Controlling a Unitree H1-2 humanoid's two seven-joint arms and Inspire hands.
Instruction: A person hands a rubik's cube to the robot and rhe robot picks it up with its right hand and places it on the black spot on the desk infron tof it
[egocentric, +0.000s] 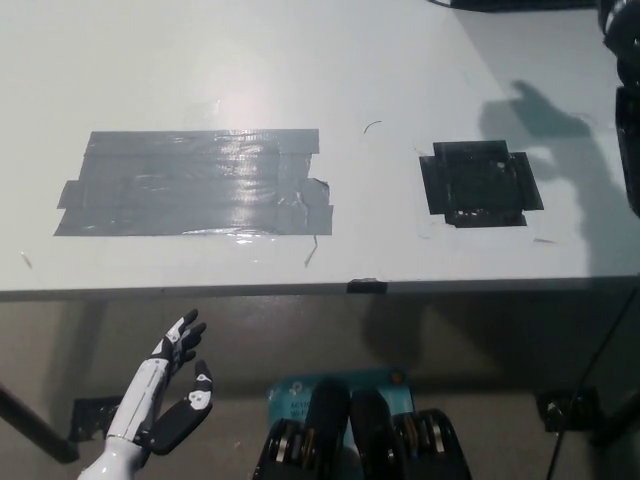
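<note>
Right robot hand and cube were out of frame toward 1 o'clock, grip untellable; black spot (480, 184) lay bare on the tabletop (200, 70). Left robot hand (165, 395) rested open at 7 o'clock.

Single head view, camera high on robot, aimed steeply down over near edge of white desk (300, 60). Desk fills upper frame, floor below edge; white left hand (165, 395) lower left. No second view.
</note>
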